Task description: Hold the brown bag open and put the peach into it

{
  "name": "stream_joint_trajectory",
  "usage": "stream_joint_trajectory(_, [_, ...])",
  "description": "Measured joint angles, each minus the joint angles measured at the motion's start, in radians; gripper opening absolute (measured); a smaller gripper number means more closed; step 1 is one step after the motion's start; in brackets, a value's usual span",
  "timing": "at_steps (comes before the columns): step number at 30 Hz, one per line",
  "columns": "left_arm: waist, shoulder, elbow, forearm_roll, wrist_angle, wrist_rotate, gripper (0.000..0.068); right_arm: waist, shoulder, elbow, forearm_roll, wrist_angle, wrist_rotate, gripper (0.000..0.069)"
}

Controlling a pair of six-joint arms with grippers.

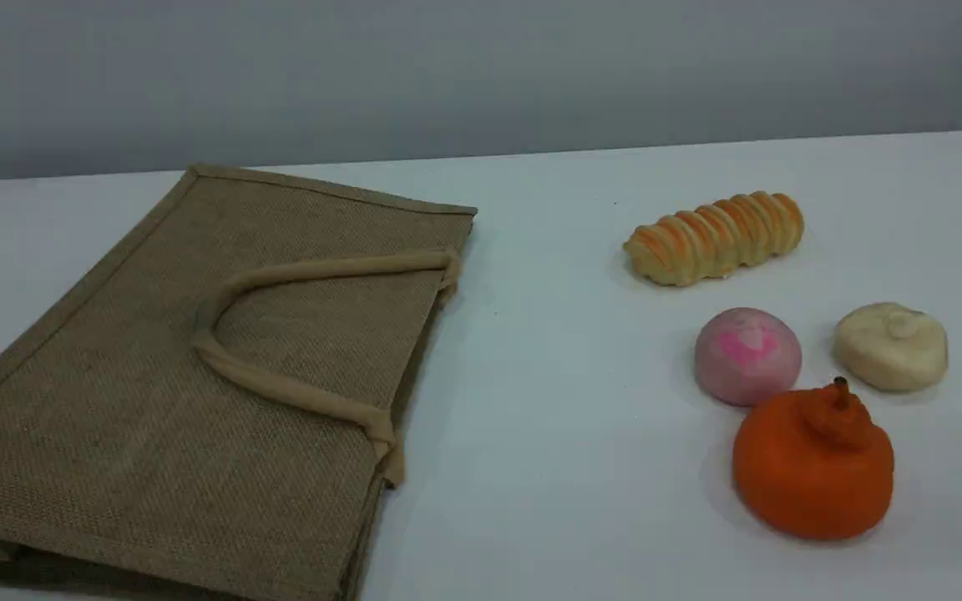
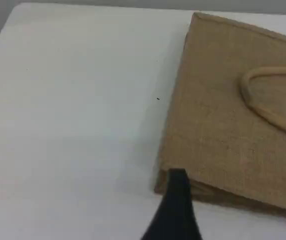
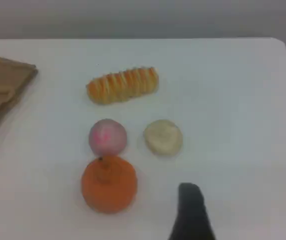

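Note:
The brown bag (image 1: 155, 401) lies flat and closed on the left of the white table, one beige loop handle (image 1: 297, 388) resting on top and its mouth toward the middle. On the right sits the peach (image 1: 746, 355), pale pink with a magenta blotch. Neither arm shows in the scene view. In the left wrist view one dark fingertip (image 2: 178, 176) hovers over a corner of the bag (image 2: 223, 125), holding nothing. In the right wrist view a dark fingertip (image 3: 190, 192) hangs near the table's front, right of and below the peach (image 3: 107, 136), apart from it.
An orange stemmed fruit (image 1: 811, 463) sits right in front of the peach, touching it. A cream-white bun (image 1: 890, 346) lies to the peach's right. A striped bread roll (image 1: 715, 236) lies behind them. The bare table (image 1: 548, 417) separates bag and food.

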Motion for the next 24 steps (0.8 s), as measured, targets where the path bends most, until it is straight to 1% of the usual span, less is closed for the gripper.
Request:
stream_joint_trajectory(21, [-0.001, 0.000, 0.000, 0.001, 0.000, 0.000, 0.0553, 0.000, 0.000, 0.000, 0.030, -0.001, 0.000, 0.0426])
stream_joint_trajectory(24, [-0.008, 0.001, 0.000, 0.006, -0.001, 0.000, 0.0553, 0.000, 0.000, 0.000, 0.030, -0.002, 0.001, 0.0426])
